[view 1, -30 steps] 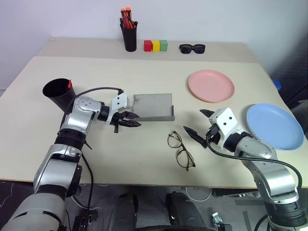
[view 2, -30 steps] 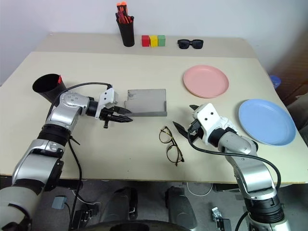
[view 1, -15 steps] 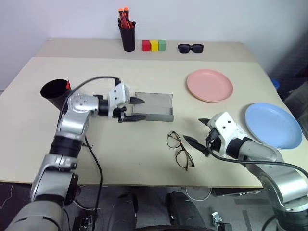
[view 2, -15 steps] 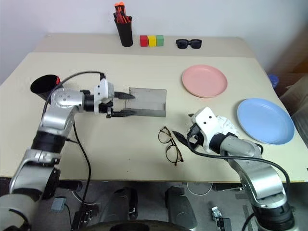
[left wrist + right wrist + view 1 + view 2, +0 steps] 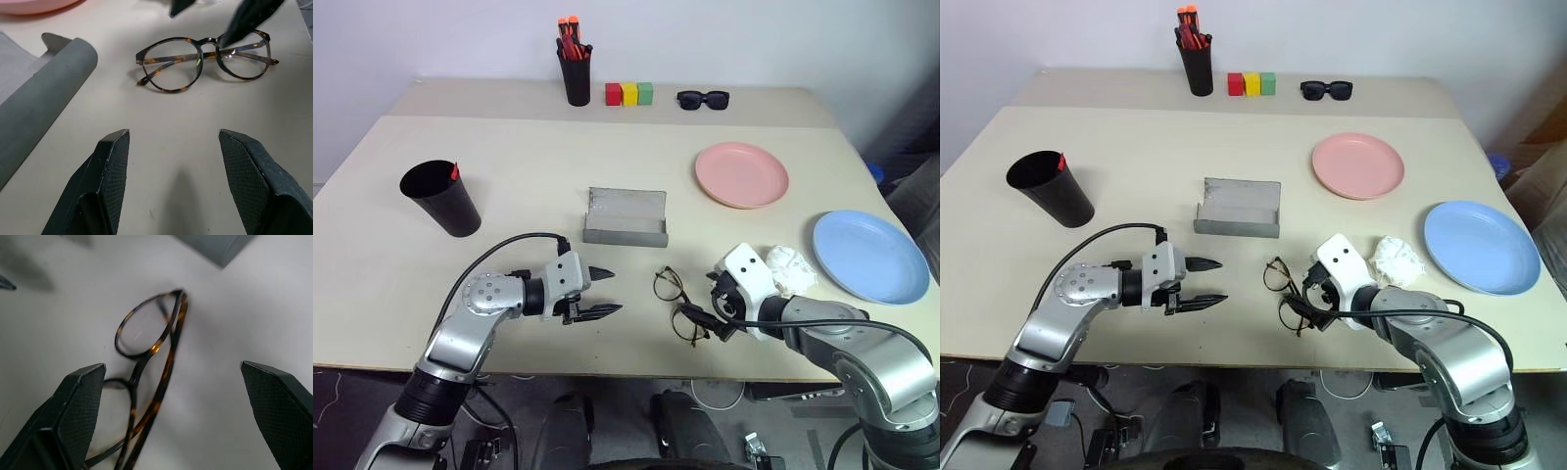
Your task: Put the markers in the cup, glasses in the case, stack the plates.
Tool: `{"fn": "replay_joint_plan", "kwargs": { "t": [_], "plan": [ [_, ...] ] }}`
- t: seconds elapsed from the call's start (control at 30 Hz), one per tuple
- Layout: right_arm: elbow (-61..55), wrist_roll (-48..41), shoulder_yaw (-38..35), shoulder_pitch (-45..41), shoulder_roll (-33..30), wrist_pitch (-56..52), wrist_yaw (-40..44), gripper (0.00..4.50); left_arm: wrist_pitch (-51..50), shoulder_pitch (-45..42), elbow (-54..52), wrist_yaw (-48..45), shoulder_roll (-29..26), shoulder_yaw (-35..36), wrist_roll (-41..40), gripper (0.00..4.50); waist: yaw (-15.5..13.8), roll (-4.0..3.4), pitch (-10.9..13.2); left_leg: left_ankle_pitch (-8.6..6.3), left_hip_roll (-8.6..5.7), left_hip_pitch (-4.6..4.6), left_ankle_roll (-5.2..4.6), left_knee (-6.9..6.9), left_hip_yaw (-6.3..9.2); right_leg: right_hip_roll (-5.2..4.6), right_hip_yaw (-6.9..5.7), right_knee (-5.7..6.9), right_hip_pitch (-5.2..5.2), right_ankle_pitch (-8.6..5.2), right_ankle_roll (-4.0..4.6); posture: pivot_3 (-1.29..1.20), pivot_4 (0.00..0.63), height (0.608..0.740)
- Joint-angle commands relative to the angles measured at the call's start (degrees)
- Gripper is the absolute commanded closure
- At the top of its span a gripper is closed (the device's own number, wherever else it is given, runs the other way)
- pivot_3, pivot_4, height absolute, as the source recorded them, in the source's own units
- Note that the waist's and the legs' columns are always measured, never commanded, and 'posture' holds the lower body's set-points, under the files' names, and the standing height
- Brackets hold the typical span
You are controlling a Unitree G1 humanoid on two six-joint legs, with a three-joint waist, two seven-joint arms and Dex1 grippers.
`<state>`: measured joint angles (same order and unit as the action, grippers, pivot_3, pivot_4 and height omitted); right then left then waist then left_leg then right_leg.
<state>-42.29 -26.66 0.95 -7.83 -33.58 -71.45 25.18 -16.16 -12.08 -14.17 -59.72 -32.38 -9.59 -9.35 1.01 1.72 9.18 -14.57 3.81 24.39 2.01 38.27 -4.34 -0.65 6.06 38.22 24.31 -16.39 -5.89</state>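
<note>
While your right gripper [image 5: 702, 318] sits with jaws spread wide, fingertips down at the glasses [image 5: 677, 304] near the front edge of the table [image 5: 607, 157], nothing is grasped. Your left gripper [image 5: 607, 292] — jaws parted, released — hangs low just left of the frames, pointing at them. Beyond lies the open grey case [image 5: 626, 217]; the black cup [image 5: 440, 197], red marker tip [image 5: 455, 171] showing inside, stands well to its left. Farther right rest the blue plate [image 5: 870, 257] and pink plate [image 5: 741, 174] — apart, unstacked.
</note>
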Motion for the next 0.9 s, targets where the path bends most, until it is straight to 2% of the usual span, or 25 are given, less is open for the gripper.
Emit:
{"fn": "replay_joint_plan", "kwargs": {
  "t": [0.03, 0.1, 0.27, 0.3, 0.5, 0.63, 0.77, 0.9],
  "plan": [
    [0.12, -0.96, -0.23, -1.28, 0.96, -1.34, -0.82, 0.55, -0.67, 0.29, -2.57, 1.13, -0.93, 1.58, -1.53, 1.50, 0.02, 0.00, 0.00, 0.00, 0.00, 0.00, 0.00, 0.00, 0.00, 0.00, 0.00, 0.00, 0.00, 0.00, 0.00, 0.00, 0.150, 0.725],
    [0.75, -1.41, -0.42, -1.60, 2.13, -2.16, -1.44, 1.26, -1.01, 0.64, -2.79, 1.81, -1.23, 1.81, -1.93, 1.50, 0.04, 0.00, 0.00, 0.00, 0.00, 0.00, 0.00, 0.00, 0.00, 0.01, 0.00, 0.00, 0.00, 0.00, 0.00, 0.00, 0.150, 0.725],
    [1.63, -2.60, -0.91, -2.81, 4.59, -4.74, -2.65, 4.01, -1.19, 1.05, -2.78, 2.88, -1.81, 1.81, -2.84, 1.50, 0.05, 0.00, 0.00, 0.00, 0.00, 0.00, 0.00, -0.01, 0.00, 0.00, 0.00, 0.00, 0.00, 0.00, 0.00, 0.00, 0.150, 0.725],
    [1.63, -2.64, -0.76, -2.92, 4.64, -4.98, -2.81, 4.44, -1.18, 1.08, -2.79, 3.03, -1.86, 1.79, -2.93, 1.50, 0.06, 0.03, -0.02, 0.00, 0.00, 0.00, 0.00, -0.01, 0.00, 0.00, 0.00, -0.01, 0.00, 0.00, 0.00, 0.00, 0.150, 0.725],
    [1.27, -2.94, -0.91, -3.82, 3.12, -5.39, -2.92, 4.44, -1.33, 1.15, -2.90, 4.09, -2.05, 2.18, -3.60, 1.50, 0.03, 0.07, -0.04, 0.00, 0.00, 0.00, 0.00, -0.01, 0.00, 0.00, -0.01, -0.02, 0.00, 0.00, 0.01, 0.00, 0.150, 0.725],
    [1.20, -0.06, 1.32, -5.94, -4.01, 2.13, 0.32, 4.44, -1.64, 1.66, -2.46, 6.12, -1.87, 4.23, -4.20, 1.50, 0.04, 0.04, -0.02, 0.00, 0.00, 0.00, 0.00, -0.01, 0.00, -0.01, -0.01, -0.04, 0.00, -0.01, 0.01, 0.00, 0.150, 0.725],
    [5.67, 2.01, 3.03, -14.92, -7.60, 11.16, 4.54, 4.44, -1.93, 2.59, -0.69, 11.28, -0.02, 9.19, -5.67, 1.50, 0.73, 0.02, -0.01, 0.00, 0.01, -0.01, 0.00, -0.03, -0.04, 0.00, 0.01, -0.05, 0.06, 0.00, 0.01, 0.00, 0.150, 0.725],
    [15.06, 6.98, 9.78, -27.33, -5.64, 21.21, 8.50, 4.44, -1.33, 3.40, 0.65, 15.44, 1.42, 12.71, -5.73, 1.50, 1.59, 0.01, 0.00, 0.00, 0.02, -0.02, 0.00, -0.06, 0.00, 0.02, -0.02, -0.03, 0.05, 0.07, -0.13, 0.00, 0.150, 0.725]
  ]
}}
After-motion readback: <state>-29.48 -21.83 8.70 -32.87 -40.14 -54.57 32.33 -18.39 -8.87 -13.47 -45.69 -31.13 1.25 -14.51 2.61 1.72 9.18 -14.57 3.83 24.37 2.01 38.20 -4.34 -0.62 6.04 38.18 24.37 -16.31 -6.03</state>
